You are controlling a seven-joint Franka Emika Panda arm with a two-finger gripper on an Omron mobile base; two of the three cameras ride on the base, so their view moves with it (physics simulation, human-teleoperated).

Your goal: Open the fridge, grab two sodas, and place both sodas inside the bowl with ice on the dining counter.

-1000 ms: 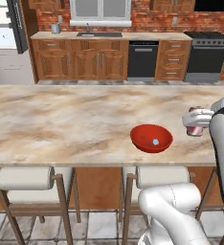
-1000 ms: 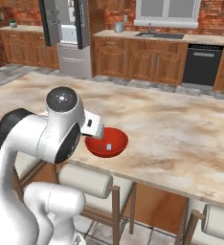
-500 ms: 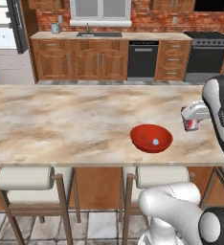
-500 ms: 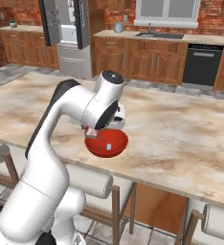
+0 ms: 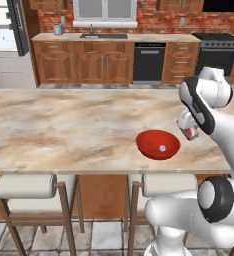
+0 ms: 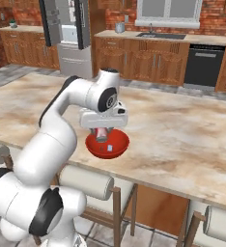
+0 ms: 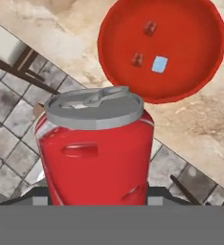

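My gripper (image 5: 189,128) is shut on a red soda (image 5: 191,133) with silvery ends, held tilted well over, a little above the dining counter (image 5: 64,125). The soda hangs just right of the shallow red bowl (image 5: 158,145), near the counter's front edge. From the right base view the gripper (image 6: 103,129) and soda (image 6: 103,133) sit over the bowl's rim (image 6: 106,150). In the hand view the soda (image 7: 97,148) stands close up. The bowl (image 7: 190,72) lies beyond it with a few ice cubes (image 7: 159,63) inside. The fridge (image 6: 66,34) stands open at the far wall.
Cream-cushioned stools (image 5: 25,186) line the counter's near side below the soda. A wall counter with a sink (image 5: 96,36), a black dishwasher (image 5: 148,62) and a stove (image 5: 214,37) runs along the back. The beige counter top (image 6: 182,135) stretches wide on both sides of the bowl.
The arm has swung out over the counter, carrying the red soda leftward toward the bowl. The bowl has stayed in place.
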